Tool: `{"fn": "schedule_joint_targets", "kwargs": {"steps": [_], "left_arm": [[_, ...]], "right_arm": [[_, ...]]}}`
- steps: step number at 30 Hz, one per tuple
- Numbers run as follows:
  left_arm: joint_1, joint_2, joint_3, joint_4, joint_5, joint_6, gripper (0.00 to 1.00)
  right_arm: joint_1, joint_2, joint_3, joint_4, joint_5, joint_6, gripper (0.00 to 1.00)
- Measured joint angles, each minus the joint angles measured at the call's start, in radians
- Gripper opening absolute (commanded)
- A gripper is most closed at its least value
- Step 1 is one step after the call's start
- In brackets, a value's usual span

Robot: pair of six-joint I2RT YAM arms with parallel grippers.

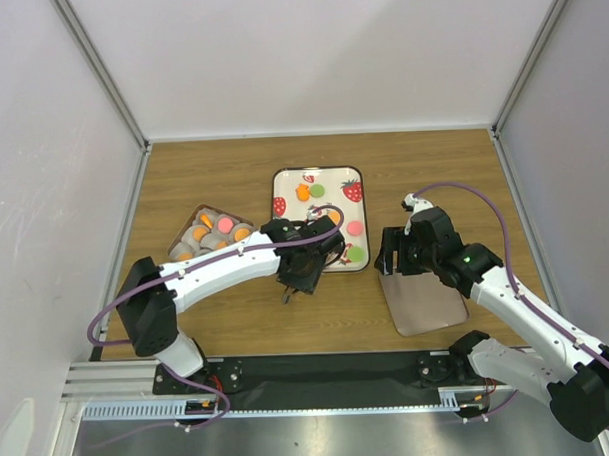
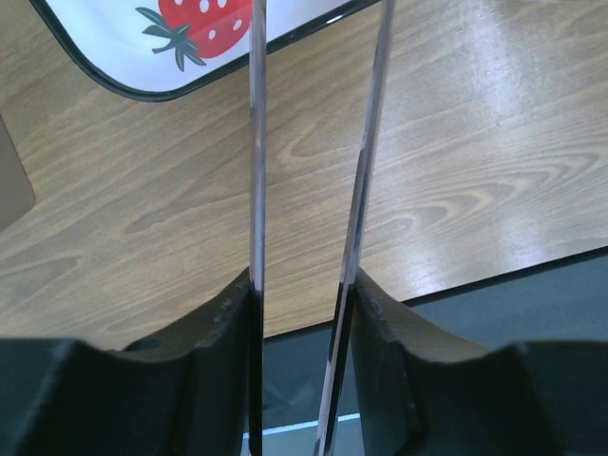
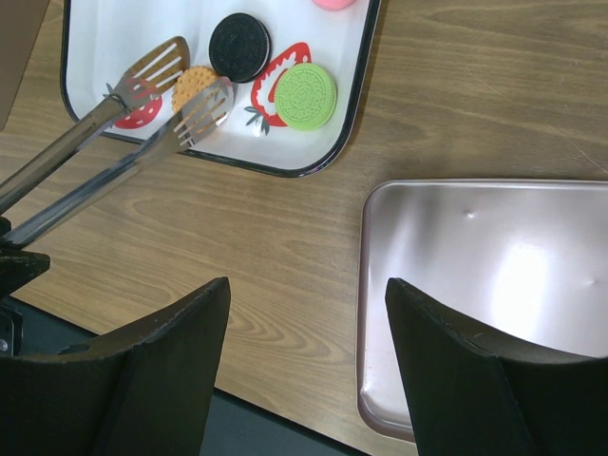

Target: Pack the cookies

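Wooden tabletop (image 1: 443,173) inside white walls. Left gripper (image 2: 302,304) is clamped on the tongs (image 3: 114,142), which reach into the strawberry tray (image 3: 95,38) from its near edge; their slotted tips flank an orange cookie (image 3: 193,84) (pinched or not, unclear). Black cookie (image 3: 239,47) and green cookie (image 3: 305,96) lie just beside. Right gripper (image 3: 306,290) hangs spread and empty over the metal pan (image 3: 494,285), right of the tray. Cup-filled box (image 1: 210,234), left, probably receives the cookies; bare wood lies between it and the tray.
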Motion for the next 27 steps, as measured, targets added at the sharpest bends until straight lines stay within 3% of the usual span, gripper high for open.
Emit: {"fn": "schedule_joint_targets", "kwargs": {"steps": [4, 15, 20, 27], "left_arm": [[0.005, 0.0, 0.0, -0.001, -0.003, 0.001, 0.33], [0.082, -0.058, 0.0, -0.006, 0.001, 0.009, 0.3], [0.203, -0.193, -0.01, -0.032, -0.002, 0.005, 0.3], [0.442, -0.502, -0.14, -0.126, -0.015, -0.011, 0.31]], "right_arm": [[0.0, 0.0, 0.0, 0.0, 0.0, 0.0, 0.73], [0.001, 0.0, 0.0, 0.0, 0.0, 0.0, 0.73], [0.002, 0.0, 0.0, 0.0, -0.001, 0.0, 0.73], [0.002, 0.0, 0.0, 0.0, -0.002, 0.0, 0.73]]}}
